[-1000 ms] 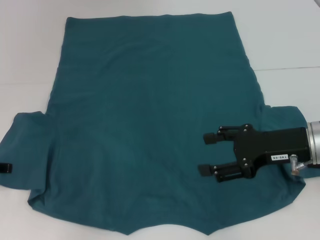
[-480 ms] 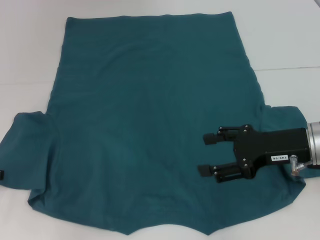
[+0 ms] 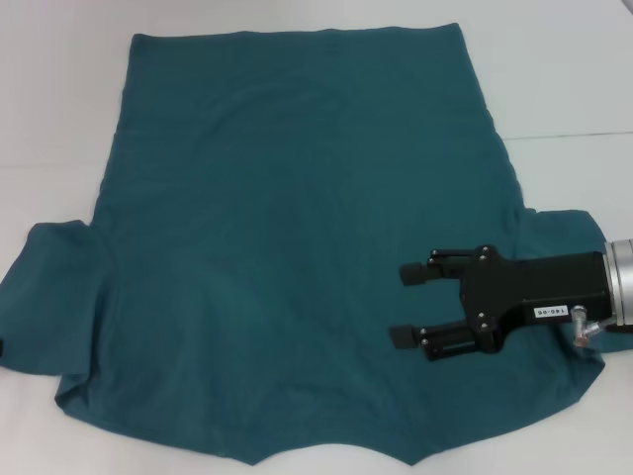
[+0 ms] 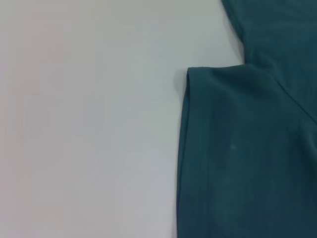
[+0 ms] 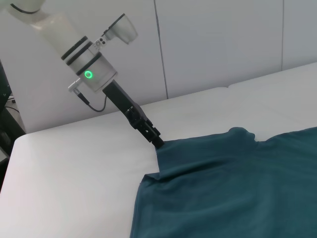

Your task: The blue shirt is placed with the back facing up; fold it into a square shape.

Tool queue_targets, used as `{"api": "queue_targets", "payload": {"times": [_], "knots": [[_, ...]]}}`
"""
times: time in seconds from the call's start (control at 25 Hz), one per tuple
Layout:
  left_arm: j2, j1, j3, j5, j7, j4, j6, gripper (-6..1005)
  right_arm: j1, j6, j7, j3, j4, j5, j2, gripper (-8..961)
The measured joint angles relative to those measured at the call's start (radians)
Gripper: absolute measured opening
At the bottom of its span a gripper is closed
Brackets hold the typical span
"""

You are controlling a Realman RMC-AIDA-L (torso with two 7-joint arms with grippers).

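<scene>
surface [image 3: 59, 99]: white, shirt carried | blue shirt [image 3: 297, 257]: spread flat, long axis near-to-far, hem at far edge, sleeves out sideways | right gripper [image 3: 407, 305]: over shirt by right sleeve, fingers spread; label unreadable | left gripper [image 5: 157, 142]: at left sleeve edge, finger state not discernible

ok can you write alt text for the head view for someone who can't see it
A large blue shirt lies spread flat on a white table, both short sleeves out to the sides. The right end effector, fingers open, hovers over the shirt near its right sleeve, pointing towards the middle. The left end effector barely shows at the left sleeve's edge.
</scene>
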Motion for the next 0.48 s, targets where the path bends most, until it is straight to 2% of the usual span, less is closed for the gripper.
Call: {"api": "queue_targets", "payload": {"times": [0.48], "knots": [[0.001, 0.003, 0.005, 0.000, 0.003, -0.028, -0.044, 647, 0.002, 0.000, 0.000, 0.000, 0.002, 0.000, 0.000, 885]]}}
